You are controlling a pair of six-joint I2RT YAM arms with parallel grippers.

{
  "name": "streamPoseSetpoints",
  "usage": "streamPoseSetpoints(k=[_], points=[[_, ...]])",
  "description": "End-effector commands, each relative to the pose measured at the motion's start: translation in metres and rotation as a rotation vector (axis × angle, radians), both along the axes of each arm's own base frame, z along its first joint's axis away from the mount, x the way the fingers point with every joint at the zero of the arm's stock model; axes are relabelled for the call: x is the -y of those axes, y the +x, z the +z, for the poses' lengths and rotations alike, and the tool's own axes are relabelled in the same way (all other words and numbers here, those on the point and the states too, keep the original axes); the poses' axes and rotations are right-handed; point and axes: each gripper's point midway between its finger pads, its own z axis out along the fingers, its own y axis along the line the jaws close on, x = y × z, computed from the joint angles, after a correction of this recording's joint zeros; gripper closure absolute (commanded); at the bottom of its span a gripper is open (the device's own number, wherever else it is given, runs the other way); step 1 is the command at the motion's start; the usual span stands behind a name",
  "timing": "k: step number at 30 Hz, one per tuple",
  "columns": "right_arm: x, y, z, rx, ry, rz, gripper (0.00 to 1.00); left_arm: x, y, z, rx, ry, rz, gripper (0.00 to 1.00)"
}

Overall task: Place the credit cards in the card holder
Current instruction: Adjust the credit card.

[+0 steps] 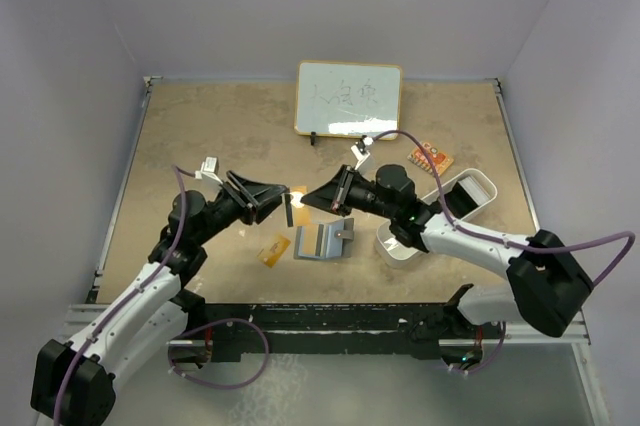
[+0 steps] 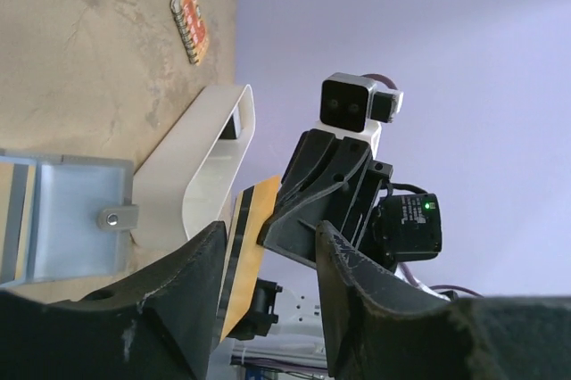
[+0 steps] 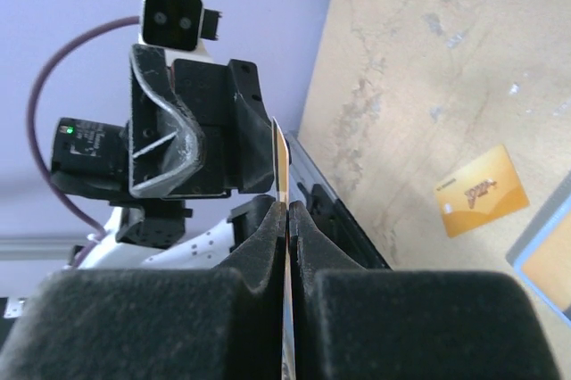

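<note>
My right gripper [image 1: 312, 198] [image 3: 287, 210] is shut on an orange-gold card with a black stripe [image 2: 245, 242], which shows edge-on in the right wrist view [image 3: 282, 152]. It holds the card level above the table. My left gripper [image 1: 274, 198] [image 2: 268, 237] faces it with jaws open around the card's free end, and the card is close to one finger. A second orange-gold card [image 1: 275, 251] [image 3: 480, 191] lies flat on the table. The grey card holder [image 1: 322, 239] [image 2: 76, 219] lies open beside it, snap tab [image 2: 116, 217] showing. I see no light blue card.
A white oblong tray [image 1: 445, 208] [image 2: 210, 152] stands right of the card holder, under my right arm. A small orange notebook [image 1: 430, 157] [image 2: 191, 21] lies behind it. A whiteboard [image 1: 347, 98] stands at the back. The table's front edge rail [image 1: 330, 316] is near.
</note>
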Motion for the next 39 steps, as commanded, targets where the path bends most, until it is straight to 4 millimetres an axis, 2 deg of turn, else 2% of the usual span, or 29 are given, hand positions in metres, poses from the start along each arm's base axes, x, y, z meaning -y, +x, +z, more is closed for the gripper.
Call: streamPoseSetpoints(k=[1, 9, 15, 18, 21, 24, 27, 28, 32, 34, 36, 39], points=[[-0.01, -0.004, 0.024, -0.002, 0.139, 0.044, 1.0, 0.006, -0.01, 0.038, 0.113, -0.089, -0.051, 0.62], [-0.016, -0.007, 0.022, -0.045, 0.204, 0.084, 1.0, 0.008, -0.009, 0.026, 0.098, -0.076, -0.062, 0.69], [-0.019, -0.008, 0.018, -0.052, 0.187, 0.107, 1.0, 0.008, -0.009, 0.026, 0.102, -0.081, -0.061, 1.0], [-0.02, -0.012, 0.014, -0.059, 0.161, 0.134, 0.81, 0.008, -0.008, 0.024, 0.098, -0.081, -0.061, 1.0], [-0.022, -0.013, 0.004, -0.065, 0.103, 0.154, 0.73, 0.008, -0.007, 0.024, 0.097, -0.085, -0.056, 1.0], [-0.023, -0.015, 0.0, -0.067, 0.085, 0.173, 0.77, 0.008, -0.006, 0.022, 0.095, -0.079, -0.05, 1.0], [-0.02, -0.019, -0.006, -0.085, 0.084, 0.178, 0.96, 0.007, -0.004, 0.017, 0.088, -0.068, -0.044, 1.0], [-0.019, -0.021, -0.008, -0.087, 0.084, 0.178, 1.0, 0.007, -0.003, 0.015, 0.085, -0.062, -0.042, 1.0], [-0.021, -0.022, 0.0, -0.068, 0.109, 0.195, 0.98, 0.007, 0.0, 0.007, 0.073, -0.032, -0.03, 1.0], [-0.023, -0.021, 0.004, -0.057, 0.118, 0.203, 0.88, 0.007, 0.002, 0.005, 0.071, -0.026, -0.025, 1.0], [-0.024, -0.022, 0.002, -0.063, 0.115, 0.211, 0.83, 0.007, 0.003, 0.004, 0.071, -0.026, -0.025, 1.0], [-0.022, -0.024, -0.004, -0.076, 0.101, 0.209, 0.87, 0.007, 0.004, 0.005, 0.073, -0.025, -0.022, 1.0]])
